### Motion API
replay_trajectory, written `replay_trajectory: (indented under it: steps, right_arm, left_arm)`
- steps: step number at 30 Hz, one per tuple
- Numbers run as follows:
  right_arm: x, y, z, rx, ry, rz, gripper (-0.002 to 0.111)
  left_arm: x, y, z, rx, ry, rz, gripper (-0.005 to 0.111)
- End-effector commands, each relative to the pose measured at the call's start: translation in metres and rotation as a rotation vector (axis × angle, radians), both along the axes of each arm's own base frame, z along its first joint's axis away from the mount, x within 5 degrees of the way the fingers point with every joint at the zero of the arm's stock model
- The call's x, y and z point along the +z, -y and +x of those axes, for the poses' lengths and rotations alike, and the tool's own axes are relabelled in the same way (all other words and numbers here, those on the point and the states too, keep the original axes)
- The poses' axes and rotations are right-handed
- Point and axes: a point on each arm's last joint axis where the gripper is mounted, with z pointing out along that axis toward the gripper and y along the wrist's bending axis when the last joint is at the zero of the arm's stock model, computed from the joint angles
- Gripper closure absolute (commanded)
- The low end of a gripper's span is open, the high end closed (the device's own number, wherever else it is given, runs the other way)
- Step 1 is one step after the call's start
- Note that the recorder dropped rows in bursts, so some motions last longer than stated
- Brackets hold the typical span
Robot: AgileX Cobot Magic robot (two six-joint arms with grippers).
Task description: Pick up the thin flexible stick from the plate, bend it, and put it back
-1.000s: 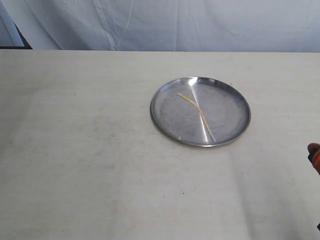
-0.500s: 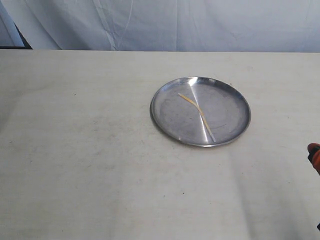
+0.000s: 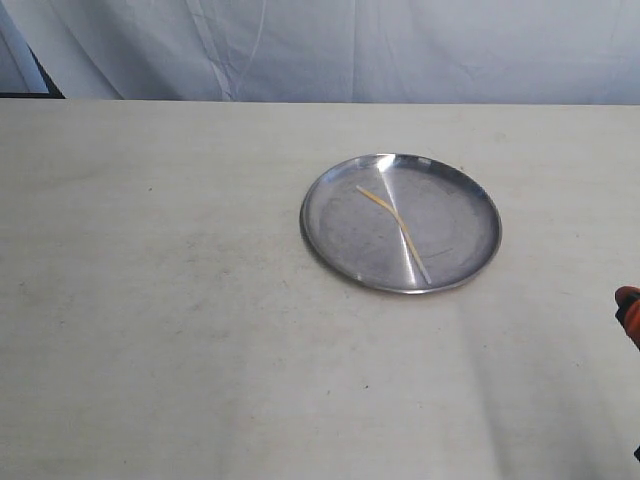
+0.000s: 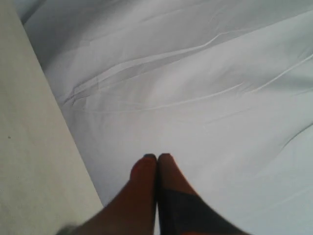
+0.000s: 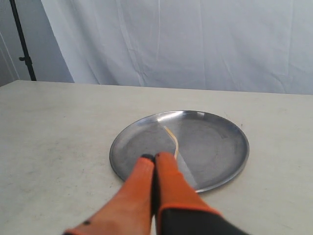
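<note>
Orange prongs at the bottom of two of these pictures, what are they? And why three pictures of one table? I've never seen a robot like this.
Those prongs are end effectors, the pinching tips of the robot's two arms. One camera stands off the arms and shows the table, a steel plate and a thin pale stick, kinked in the middle, lying in the plate. The other two cameras ride on the wrists. The left end effector is shut, holds nothing and points at white cloth beside the table's edge. The right end effector, also shut and empty, faces the plate.
</note>
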Motion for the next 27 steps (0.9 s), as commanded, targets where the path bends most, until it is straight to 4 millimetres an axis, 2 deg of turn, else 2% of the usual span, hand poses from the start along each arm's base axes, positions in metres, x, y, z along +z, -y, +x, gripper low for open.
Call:
replay_trajectory:
  steps: [1, 4, 9, 14, 17, 18, 22, 27]
  right_arm:
    - [0.000, 0.000, 0.000, -0.005, 0.009, 0.002, 0.108]
    - [0.000, 0.000, 0.000, -0.005, 0.009, -0.001, 0.108]
    - [0.000, 0.000, 0.000, -0.005, 0.009, -0.001, 0.108]
    - [0.000, 0.000, 0.000, -0.005, 0.009, -0.001, 0.108]
    - [0.000, 0.000, 0.000, -0.005, 0.009, -0.001, 0.108]
    - [0.000, 0.000, 0.000, -0.005, 0.009, -0.001, 0.108]
    - [0.000, 0.000, 0.000, -0.005, 0.009, 0.001, 0.108]
    - [0.000, 0.000, 0.000, -0.005, 0.009, 0.001, 0.108]
  left_arm:
    - [-0.014, -0.002, -0.011, 0.041, 0.073, -0.005, 0.107]
    - [-0.028, -0.003, -0.014, 0.064, 0.104, -0.060, 0.107]
    - [-0.029, -0.003, -0.014, 0.067, 0.101, -0.011, 0.107]
    - [-0.022, 0.001, -0.015, 0.082, 0.195, 0.384, 0.107]
    - [-0.022, -0.003, -0.015, 0.165, 0.186, 0.743, 0.107]
    - [-0.027, -0.005, -0.014, 0.177, 0.135, 0.862, 0.107]
    - [-0.043, -0.011, -0.013, 0.160, -0.067, 0.885, 0.107]
    - [-0.045, -0.012, -0.013, 0.158, -0.092, 0.884, 0.107]
